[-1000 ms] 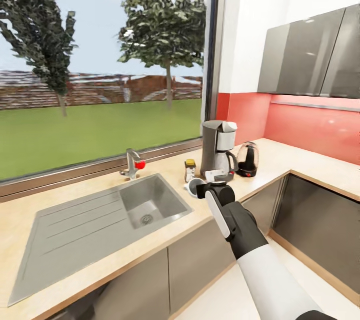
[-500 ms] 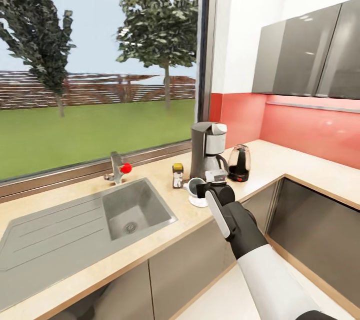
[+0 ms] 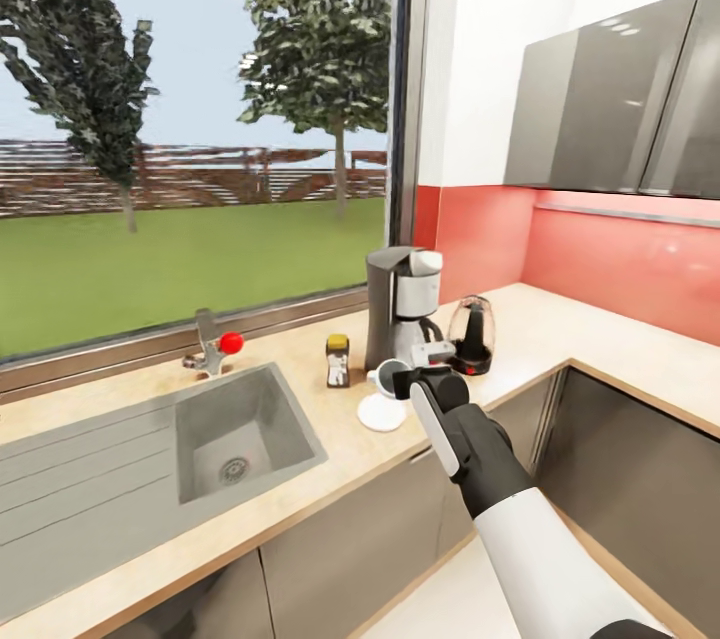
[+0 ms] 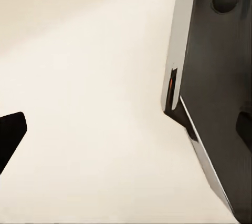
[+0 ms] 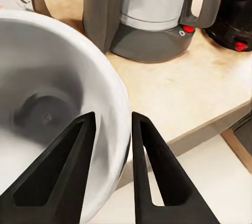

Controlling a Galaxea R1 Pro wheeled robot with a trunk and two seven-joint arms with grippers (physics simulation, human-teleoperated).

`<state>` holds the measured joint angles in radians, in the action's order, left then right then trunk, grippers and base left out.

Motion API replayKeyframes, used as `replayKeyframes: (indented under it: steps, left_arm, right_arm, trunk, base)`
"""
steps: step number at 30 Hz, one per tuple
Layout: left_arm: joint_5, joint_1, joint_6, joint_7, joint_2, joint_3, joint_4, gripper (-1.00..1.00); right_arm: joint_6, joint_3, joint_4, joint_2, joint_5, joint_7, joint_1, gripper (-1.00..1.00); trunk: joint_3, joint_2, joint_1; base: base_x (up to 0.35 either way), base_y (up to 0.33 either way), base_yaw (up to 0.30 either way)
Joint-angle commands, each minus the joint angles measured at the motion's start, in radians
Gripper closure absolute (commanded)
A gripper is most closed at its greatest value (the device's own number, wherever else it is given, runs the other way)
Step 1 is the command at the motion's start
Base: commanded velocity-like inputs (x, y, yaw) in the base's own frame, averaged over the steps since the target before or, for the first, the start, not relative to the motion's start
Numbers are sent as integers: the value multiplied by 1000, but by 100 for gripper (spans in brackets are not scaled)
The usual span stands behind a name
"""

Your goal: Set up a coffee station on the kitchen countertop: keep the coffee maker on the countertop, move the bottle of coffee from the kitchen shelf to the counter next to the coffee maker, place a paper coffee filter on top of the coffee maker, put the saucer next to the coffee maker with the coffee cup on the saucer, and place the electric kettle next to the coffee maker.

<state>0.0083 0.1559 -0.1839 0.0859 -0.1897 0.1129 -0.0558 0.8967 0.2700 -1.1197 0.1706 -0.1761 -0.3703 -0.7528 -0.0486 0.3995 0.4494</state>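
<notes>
Cup (image 3: 391, 375) and right gripper (image 3: 403, 382) sit at the same spot in the head view as a second ago, while the sink (image 3: 235, 429), tap (image 3: 210, 347) and coffee things have all slid toward 9 o'clock, so the camera has swung rather than the objects. The saucer (image 3: 380, 412), hidden under the cup a second ago, now lies bare on the countertop (image 3: 560, 319) at about 7 o'clock from the cup and just below it, which suggests the cup is lifted clear, though that gap cannot be read for certain.

In the right wrist view the two dark fingers (image 5: 58, 174) straddle the cup's white rim (image 5: 118, 103), one inside the bowl and one outside, pinching the wall between them. The cup is tipped: its mouth faces back toward the wrist camera, so its axis runs roughly along the fingers rather than upright.

The coffee maker (image 3: 398, 304) stands upright at 12 o'clock from the cup, the kettle (image 3: 471, 335) just beside it at 3 o'clock, and the bottle of coffee (image 3: 338, 360) upright near it at 9 o'clock.

The left wrist view gives pale floor and part of the robot's body (image 4: 215, 92); the left fingers' opening cannot be told.
</notes>
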Motion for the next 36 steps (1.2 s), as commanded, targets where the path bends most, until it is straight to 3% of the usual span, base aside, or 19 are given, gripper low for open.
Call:
replayKeyframes:
  steps: [1, 8, 19, 22, 24, 25, 28, 36]
  left_arm:
    - [1, 1, 18, -1, -1, 8, 3, -100]
    - [1, 3, 146, -149, 4, 7, 9, -100]
    - [-2, 4, 159, -175, 8, 10, 6, -100]
    - [-2, 4, 159, -175, 7, 10, 5, -100]
    - [-2, 4, 159, -174, 9, 9, 5, -100]
    - [-2, 4, 159, -174, 11, 9, 5, -100]
    - [-2, 4, 159, -174, 13, 9, 5, -100]
    - [-27, 4, 159, -175, 16, 11, -1, -100]
  right_arm:
    - [2, 1, 3, 0, -10, -8, 0, 100]
    - [1, 3, 143, 4, -15, -4, 0, 100]
    - [2, 2, 210, 4, -21, -6, 0, 100]
    - [15, 1, 212, 4, -72, -8, 0, 100]
    - [60, 0, 213, 4, -131, -9, 0, 100]
    - [98, 0, 213, 4, -181, -10, 0, 100]
    - [133, 0, 212, 4, -246, -11, 0, 100]
    - [143, -5, 213, 4, -264, -13, 0, 100]
  trunk:
    - [0, 0, 1]
    - [1, 0, 1]
    - [1, 0, 1]
    - [1, 0, 1]
    - [1, 0, 1]
    - [1, 0, 1]
    - [1, 0, 1]
    - [1, 0, 1]
  base:
    - [182, -237, 89]
    - [200, -210, 21]
    - [30, -22, 0]
    - [0, 0, 0]
    - [0, 0, 0]
    - [0, 0, 0]
    - [0, 0, 0]
    - [0, 0, 0]
